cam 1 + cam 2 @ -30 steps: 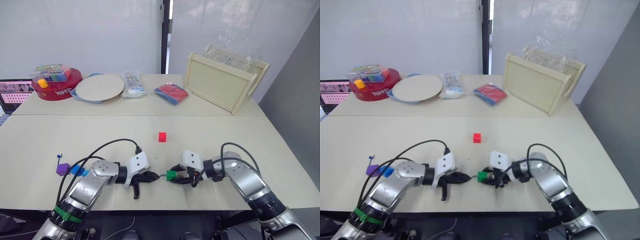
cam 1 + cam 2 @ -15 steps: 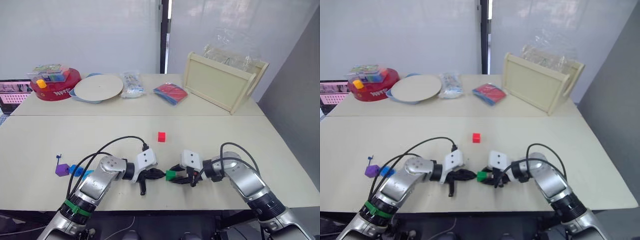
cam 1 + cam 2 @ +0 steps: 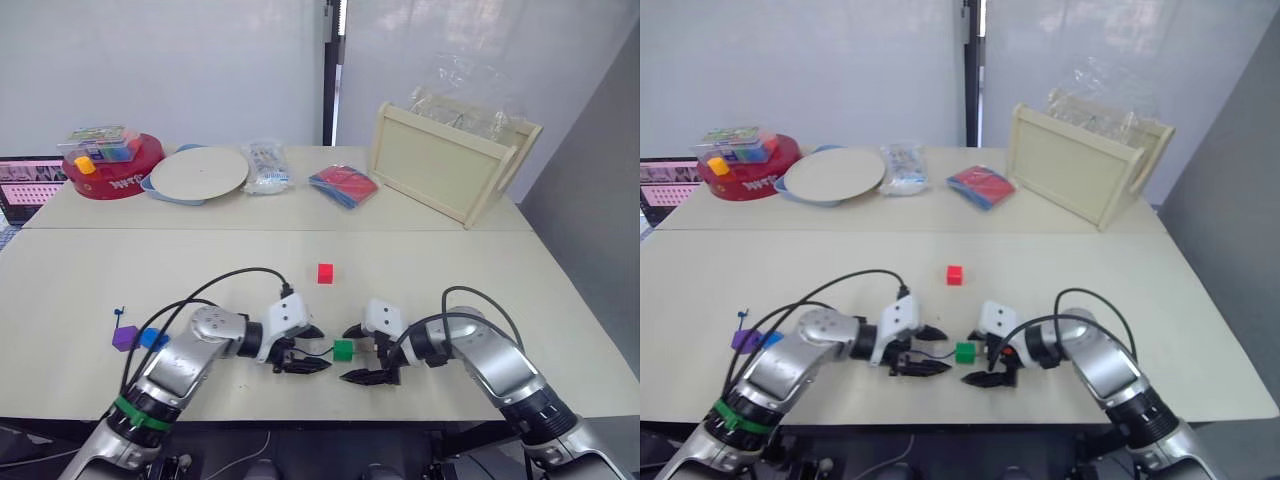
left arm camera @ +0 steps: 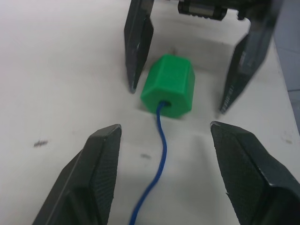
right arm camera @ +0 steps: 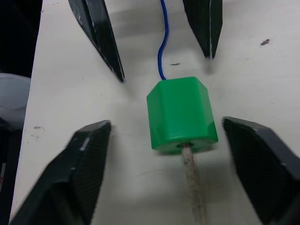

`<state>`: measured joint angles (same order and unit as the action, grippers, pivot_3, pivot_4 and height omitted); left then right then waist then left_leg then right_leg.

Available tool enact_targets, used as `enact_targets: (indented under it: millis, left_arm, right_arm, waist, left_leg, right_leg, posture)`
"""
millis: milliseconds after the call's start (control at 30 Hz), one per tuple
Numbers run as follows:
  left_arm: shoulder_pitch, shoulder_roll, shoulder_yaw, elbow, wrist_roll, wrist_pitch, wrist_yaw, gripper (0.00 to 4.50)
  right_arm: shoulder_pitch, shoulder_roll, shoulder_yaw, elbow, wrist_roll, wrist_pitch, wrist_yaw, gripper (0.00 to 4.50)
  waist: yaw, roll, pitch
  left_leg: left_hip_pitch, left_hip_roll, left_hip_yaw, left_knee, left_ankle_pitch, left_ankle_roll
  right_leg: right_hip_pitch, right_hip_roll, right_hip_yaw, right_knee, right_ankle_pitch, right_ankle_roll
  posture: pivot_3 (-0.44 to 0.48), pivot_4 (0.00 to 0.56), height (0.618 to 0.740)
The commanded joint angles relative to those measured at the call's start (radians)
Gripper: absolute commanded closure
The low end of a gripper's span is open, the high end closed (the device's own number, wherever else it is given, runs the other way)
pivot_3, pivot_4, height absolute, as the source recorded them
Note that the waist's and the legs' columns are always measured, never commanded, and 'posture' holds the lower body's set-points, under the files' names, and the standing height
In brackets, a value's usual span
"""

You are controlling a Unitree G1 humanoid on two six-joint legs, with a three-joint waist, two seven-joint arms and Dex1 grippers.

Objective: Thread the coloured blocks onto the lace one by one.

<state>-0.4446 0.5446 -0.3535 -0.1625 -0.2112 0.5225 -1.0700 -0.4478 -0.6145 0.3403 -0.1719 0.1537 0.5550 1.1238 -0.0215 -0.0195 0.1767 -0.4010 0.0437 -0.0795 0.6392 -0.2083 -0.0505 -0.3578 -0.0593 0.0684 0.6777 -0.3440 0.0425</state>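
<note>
Fingers, left gripper (image 3: 303, 349): two black fingers are standing wide apart, gripping nothing, and are pointing at the green block from the robot's left.
Fingers, right gripper (image 3: 358, 354): two black fingers are also spread wide and holding nothing, facing the block from the robot's right.
Green faceted plastic block (image 3: 343, 349): one; it is lying on the bench between the two grippers, touching neither.
Thin dark-blue lace (image 4: 161, 140): one; it is entering the hole on the block's left-gripper side, and its pale stiff tip (image 5: 191, 169) is sticking out of the opposite hole.
Small red cube (image 3: 324, 273): one, sitting alone on the bench beyond the grippers.
Purple block (image 3: 124, 338) and blue block (image 3: 153, 338): one of each, lying side by side near the left arm; the arm is partly covering the blue one.
Pale bench top (image 3: 90, 275): two boards are meeting along a seam.
Far board: one red round tin (image 3: 112, 173) with a clear box of coloured pieces, one round pale plate (image 3: 198, 173), one clear packet (image 3: 265, 167), one red-and-blue flat bundle (image 3: 343, 187), one tilted wooden tray (image 3: 448, 165) with clear plastic behind.
Hard to make out: the lace's run from the green block toward the purple one is too thin to trace in the head views.
</note>
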Motion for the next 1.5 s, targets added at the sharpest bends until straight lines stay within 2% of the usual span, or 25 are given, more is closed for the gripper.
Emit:
enact_targets:
  millis: [33, 233, 433, 533, 900, 1033, 1200, 1300, 1367, 1500]
  left_arm:
    - [-0.032, -0.036, -0.038, 0.036, 0.031, -0.051, 0.008, 1.38]
    - [-0.096, -0.113, -0.080, 0.169, 0.080, -0.130, 0.012, 1.38]
    - [-0.099, -0.119, -0.090, 0.198, 0.077, -0.166, -0.041, 3.16]
    - [-0.097, -0.114, -0.093, 0.194, 0.073, -0.167, -0.063, 3.17]
    - [-0.100, -0.102, -0.085, 0.204, 0.080, -0.168, -0.089, 3.17]
    - [-0.087, -0.075, -0.071, 0.191, 0.074, -0.165, -0.105, 3.17]
    - [-0.014, 0.045, 0.001, 0.113, 0.048, -0.129, -0.118, 3.17]
    - [0.104, 0.203, 0.094, 0.054, 0.039, -0.136, -0.136, 3.17]
    - [0.238, 0.340, 0.205, 0.058, 0.022, -0.172, -0.163, 3.17]
    - [0.358, 0.466, 0.329, 0.149, 0.046, -0.251, -0.119, 3.17]
  right_arm:
    - [0.019, -0.040, -0.059, -0.056, 0.025, 0.015, -0.016, 0.03]
    - [0.119, -0.088, -0.109, -0.105, 0.019, -0.018, -0.070, 0.03]
    - [0.154, -0.074, -0.091, -0.100, 0.009, -0.057, -0.109, 0.00]
    - [0.162, -0.073, -0.087, -0.091, 0.006, -0.077, -0.115, 0.86]
    - [0.150, -0.079, -0.076, -0.065, 0.004, -0.133, -0.093, 4.50]
    - [0.125, -0.072, -0.069, -0.055, 0.007, -0.157, -0.075, 4.50]
    - [0.076, -0.055, -0.051, -0.064, 0.012, -0.163, -0.059, 4.50]
    - [0.059, -0.058, -0.039, -0.074, 0.010, -0.160, -0.047, 4.50]
    - [0.043, -0.051, -0.032, -0.070, 0.010, -0.158, -0.044, 4.50]
    - [0.037, -0.051, -0.023, -0.065, 0.007, -0.163, -0.036, 4.50]
  waist:
    - [0.004, 0.000, 0.000]
    - [0.010, 0.000, 0.000]
    - [0.006, 0.000, 0.000]
    - [0.006, 0.000, 0.000]
    - [0.006, 0.000, 0.000]
    - [0.003, 0.000, 0.000]
    - [-0.014, 0.000, 0.000]
    - [-0.031, 0.000, 0.000]
    - [-0.042, -0.001, 0.000]
    - [-0.047, 0.001, 0.000]
  left_leg:
    - [-0.001, 0.000, 0.000, 0.000, 0.000, 0.000]
    - [-0.005, 0.000, 0.000, 0.000, 0.000, 0.000]
    - [-0.005, 0.000, 0.000, 0.001, 0.000, 0.000]
    - [-0.005, 0.000, 0.000, 0.001, 0.000, 0.000]
    - [-0.005, 0.000, 0.000, 0.001, 0.000, 0.000]
    - [-0.005, 0.000, 0.000, 0.001, 0.000, 0.000]
    - [-0.004, 0.001, 0.000, 0.001, 0.000, 0.000]
    - [-0.004, 0.002, 0.000, 0.000, 0.000, 0.000]
    - [-0.001, 0.003, 0.000, -0.003, 0.000, 0.000]
    - [0.005, 0.004, 0.002, -0.012, 0.000, 0.000]
  right_leg:
    - [0.000, 0.000, 0.000, 0.000, 0.000, 0.000]
    - [-0.006, 0.000, 0.000, 0.001, 0.000, 0.000]
    - [-0.006, 0.000, 0.000, 0.001, 0.000, 0.000]
    - [-0.006, 0.000, 0.000, 0.001, 0.000, 0.000]
    - [-0.006, 0.000, 0.000, 0.001, 0.000, 0.000]
    - [-0.006, 0.000, 0.000, 0.001, 0.000, 0.000]
    - [-0.006, 0.001, 0.000, 0.002, 0.000, 0.000]
    - [-0.006, 0.002, 0.000, 0.002, 0.000, 0.000]
    - [-0.006, 0.003, 0.001, 0.002, 0.000, 0.000]
    - [-0.006, 0.003, 0.002, 0.003, -0.001, -0.002]
  posture:
    - [0.000, 0.150, 0.740]
    - [0.000, 0.150, 0.740]
    - [0.000, 0.150, 0.740]
    - [0.000, 0.150, 0.740]
    - [0.000, 0.150, 0.740]
    - [0.000, 0.150, 0.740]
    - [0.000, 0.150, 0.740]
    - [0.000, 0.150, 0.740]
    - [0.000, 0.150, 0.740]
    - [0.000, 0.150, 0.740]
